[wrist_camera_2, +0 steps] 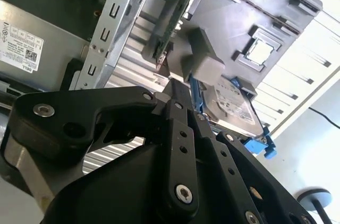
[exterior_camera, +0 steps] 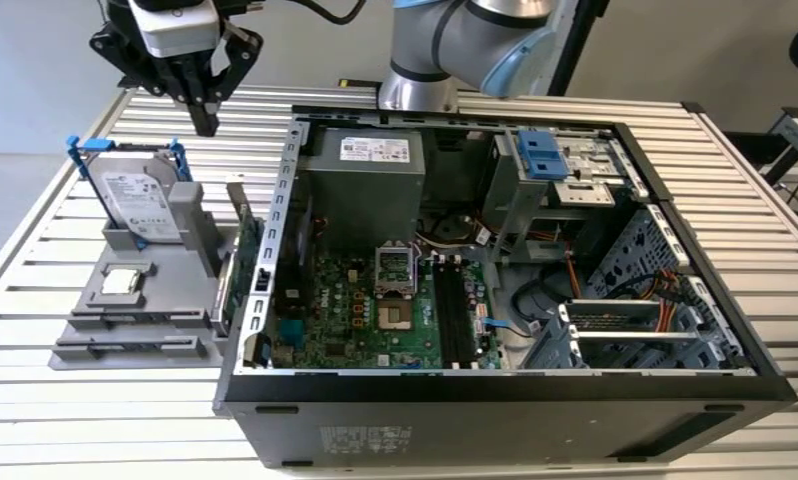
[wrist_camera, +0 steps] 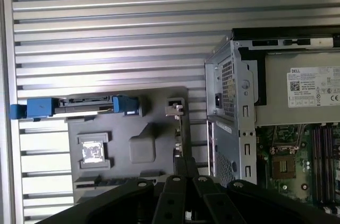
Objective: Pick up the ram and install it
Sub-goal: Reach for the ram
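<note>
My claw (exterior_camera: 208, 125) has its two fingers pressed together with nothing between them. In the exterior view it hangs high over the slatted table (exterior_camera: 52, 420), above the far end of the grey holder (exterior_camera: 159, 300) and off to the exterior view's left of the open computer case (exterior_camera: 506, 390). In both wrist views I see the closed fingertips (wrist_camera_2: 175, 85) (wrist_camera: 181, 161) pointing down toward the holder's edge nearest the case, where the green expansion card (exterior_camera: 248, 262) stands upright. Closest under the claw is the silver hard drive (exterior_camera: 143, 200), upright in its blue bracket at the holder's far end. In front of that a square processor chip (exterior_camera: 123, 281) lies flat. The ram (exterior_camera: 139, 320), as far as I can make out, is the thin greyish stick lying edge-up in a long slot near the holder's front, well apart from the claw. Inside the case the motherboard (exterior_camera: 359, 310) lies flat, with its long black slots (exterior_camera: 453, 310) beside the processor socket.
</note>
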Controlling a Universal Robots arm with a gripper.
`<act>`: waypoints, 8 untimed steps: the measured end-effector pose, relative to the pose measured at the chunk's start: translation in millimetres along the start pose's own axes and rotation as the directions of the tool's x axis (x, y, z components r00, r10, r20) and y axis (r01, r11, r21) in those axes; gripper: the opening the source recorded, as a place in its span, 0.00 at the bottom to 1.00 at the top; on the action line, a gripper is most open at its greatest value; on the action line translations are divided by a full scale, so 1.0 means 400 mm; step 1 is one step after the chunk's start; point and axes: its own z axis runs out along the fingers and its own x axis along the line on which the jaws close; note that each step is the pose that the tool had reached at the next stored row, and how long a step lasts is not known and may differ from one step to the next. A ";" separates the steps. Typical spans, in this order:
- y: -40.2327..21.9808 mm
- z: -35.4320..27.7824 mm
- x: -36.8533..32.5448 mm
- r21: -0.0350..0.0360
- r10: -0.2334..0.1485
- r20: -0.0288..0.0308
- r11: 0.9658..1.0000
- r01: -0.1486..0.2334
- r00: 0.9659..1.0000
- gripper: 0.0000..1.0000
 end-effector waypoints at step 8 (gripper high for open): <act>-0.002 0.000 0.022 0.000 0.000 0.000 1.000 0.000 1.000 0.00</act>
